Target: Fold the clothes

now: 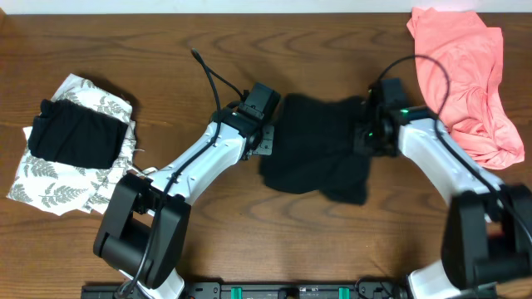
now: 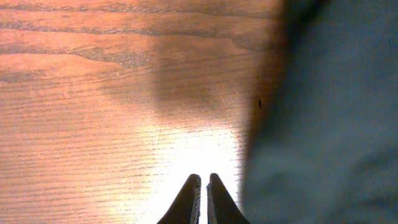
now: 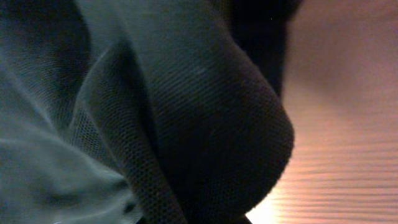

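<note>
While the black shirt lay crumpled mid-way across the table, the left end effector sat clenched, empty, beside its edge; the right end effector was buried in fabric (grip untellable), probably to spread it.

Overhead: fixed above, looks straight down at the table, far enough back to take in left arm and right arm, bases at the frame's bottom edge. Spans leaf-print pile at left to pink garment at right

Left wrist: low over the wood, very near, looks out along its own fingers, which poke in at bottom centre. Mostly bare table, shirt edge down the right side

Right wrist: right up against the shirt, weave fills most of the frame, strip of wood at right

Shared: shirt shows in all three. Overhead has it mid-table, each wrist gets a close patch plus the wood beside it
</note>
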Controlling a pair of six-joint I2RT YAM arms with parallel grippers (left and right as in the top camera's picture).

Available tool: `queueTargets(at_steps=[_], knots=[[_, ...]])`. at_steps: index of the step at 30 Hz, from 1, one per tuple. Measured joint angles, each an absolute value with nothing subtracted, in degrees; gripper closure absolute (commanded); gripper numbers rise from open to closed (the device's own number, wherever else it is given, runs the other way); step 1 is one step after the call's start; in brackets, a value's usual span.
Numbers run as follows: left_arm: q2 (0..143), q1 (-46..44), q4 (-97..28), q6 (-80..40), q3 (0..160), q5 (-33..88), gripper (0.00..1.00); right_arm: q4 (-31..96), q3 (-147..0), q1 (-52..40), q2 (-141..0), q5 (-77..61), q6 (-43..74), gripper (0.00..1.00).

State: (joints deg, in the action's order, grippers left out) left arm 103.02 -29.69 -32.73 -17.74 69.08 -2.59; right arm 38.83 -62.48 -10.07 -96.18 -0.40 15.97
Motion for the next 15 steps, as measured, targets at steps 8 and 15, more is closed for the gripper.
queueTargets(at_steps=[8, 15], knots=[[103.02, -29.69, -31.92, -17.76, 69.08, -1.56, 0.93, 31.35, -62.48, -10.31, -86.96, 6.96, 7.2, 0.98], [103.02, -29.69, -26.98, -18.0, 69.04, 5.08, 0.93, 31.99, -62.48, -11.38, -87.44, 6.9, 6.83, 0.99]])
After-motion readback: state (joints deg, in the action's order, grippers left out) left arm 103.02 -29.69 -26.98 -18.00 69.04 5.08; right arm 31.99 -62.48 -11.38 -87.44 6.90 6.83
